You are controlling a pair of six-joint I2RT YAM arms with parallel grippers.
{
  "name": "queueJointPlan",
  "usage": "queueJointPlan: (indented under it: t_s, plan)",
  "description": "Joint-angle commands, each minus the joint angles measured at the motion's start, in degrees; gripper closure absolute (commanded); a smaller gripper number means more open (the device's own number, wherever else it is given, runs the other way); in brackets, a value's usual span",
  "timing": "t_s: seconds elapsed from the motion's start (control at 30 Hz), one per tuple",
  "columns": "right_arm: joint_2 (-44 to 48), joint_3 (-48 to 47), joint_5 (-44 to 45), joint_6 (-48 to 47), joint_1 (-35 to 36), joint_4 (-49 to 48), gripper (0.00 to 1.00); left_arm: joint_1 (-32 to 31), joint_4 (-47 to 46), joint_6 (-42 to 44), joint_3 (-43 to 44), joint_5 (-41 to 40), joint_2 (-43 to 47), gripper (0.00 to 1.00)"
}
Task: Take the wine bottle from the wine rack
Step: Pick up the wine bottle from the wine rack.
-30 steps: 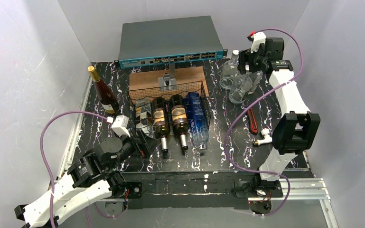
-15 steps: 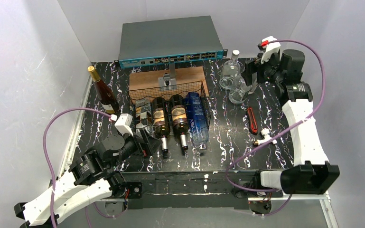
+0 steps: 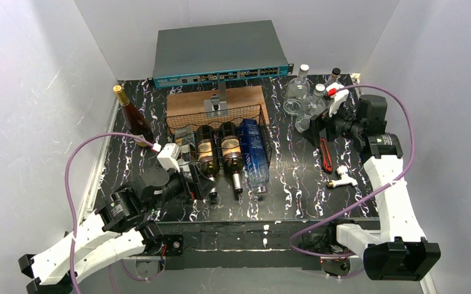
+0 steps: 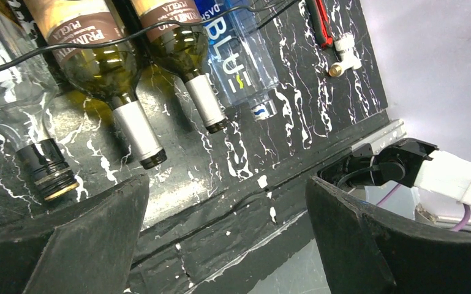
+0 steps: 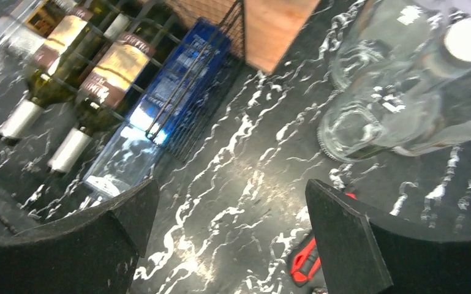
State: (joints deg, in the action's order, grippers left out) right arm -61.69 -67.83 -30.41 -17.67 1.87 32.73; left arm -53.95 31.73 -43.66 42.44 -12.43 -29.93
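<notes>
The black wire wine rack (image 3: 218, 120) holds a clear bottle (image 3: 185, 153), two green wine bottles (image 3: 207, 156) (image 3: 230, 153) with silver foil necks, and a blue bottle (image 3: 253, 150). My left gripper (image 3: 201, 184) is open and empty, low over the table just in front of the necks. In the left wrist view, my gripper (image 4: 226, 226) sits below the two wine bottle necks (image 4: 133, 131) (image 4: 203, 104) without touching them. My right gripper (image 3: 314, 130) is open and empty, right of the rack. Its wrist view (image 5: 229, 226) looks across bare table toward the blue bottle (image 5: 165, 98).
A wine bottle (image 3: 133, 119) stands upright left of the rack. A wooden board (image 3: 214, 101) and a network switch (image 3: 220, 52) lie behind the rack. Clear glass bottles (image 3: 300, 98) stand at the back right. A red tool (image 3: 324, 156) and a white part (image 3: 341, 179) lie at the right.
My left gripper has moved right and forward, up to the bottle necks. My right arm has shifted a little lower and toward the rack, still beside the glass bottles at the back.
</notes>
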Motion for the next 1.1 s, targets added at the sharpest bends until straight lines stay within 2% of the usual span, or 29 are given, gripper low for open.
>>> queueJointPlan:
  t_s: [0.0, 0.4, 0.6, 0.83, 1.07]
  plan:
    - [3.48, 5.90, -7.73, -0.60, -0.29, -0.09, 0.02, -0.07, -0.61, 0.98, 3.79, 2.85, -3.11, 0.02]
    - [8.30, 20.06, -10.60, 0.05, -0.46, -8.34, 0.02, -0.08, -0.56, 2.68, 9.48, 6.47, -20.28, 0.02]
    - [9.47, 25.68, -8.91, -1.29, -0.46, -10.63, 0.02, -0.74, 1.38, 2.58, 11.08, 1.68, -27.95, 0.02]
    - [9.76, 25.62, -5.91, -1.24, -0.45, -10.91, 0.02, -3.05, 7.08, 1.61, 11.48, -8.36, -31.09, 0.03]
    - [10.00, 25.99, -4.84, -1.23, -0.42, -11.29, 0.02, -3.20, 7.33, -1.72, 8.46, -13.68, -34.80, 0.04]
